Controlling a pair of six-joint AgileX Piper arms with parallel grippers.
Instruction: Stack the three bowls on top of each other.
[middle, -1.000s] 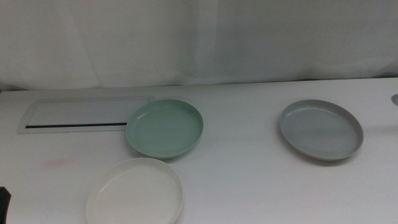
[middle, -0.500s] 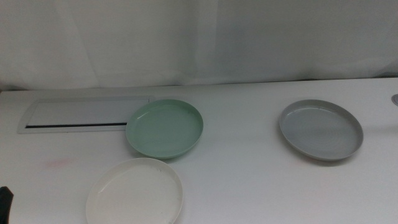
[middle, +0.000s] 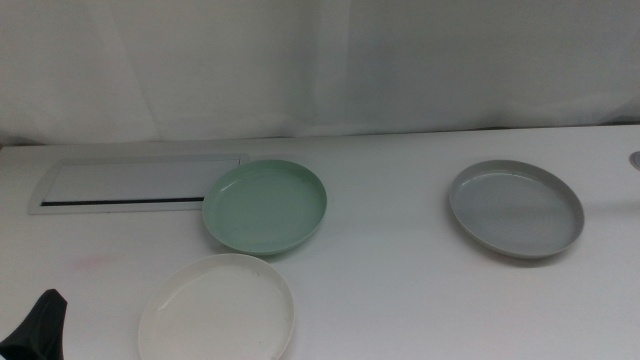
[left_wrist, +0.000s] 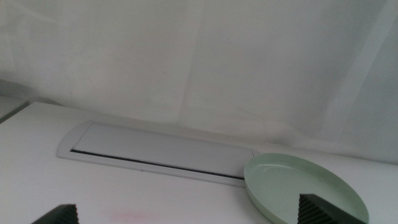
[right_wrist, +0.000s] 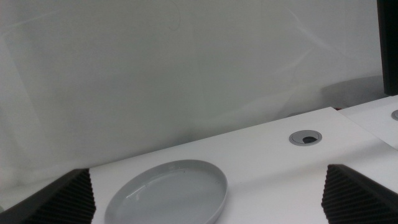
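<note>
Left end effector still beside white bowl, jaws apart

Left tool low at near-left corner, jaws apart, right tool spread wide

Even, soft, diffuse light — faint shadows under the bowls; white tabletop slightly washed out, all views a bit hazy.

Bare table separates the grey bowl from the nearly touching mint bowl and white bowl.
</note>
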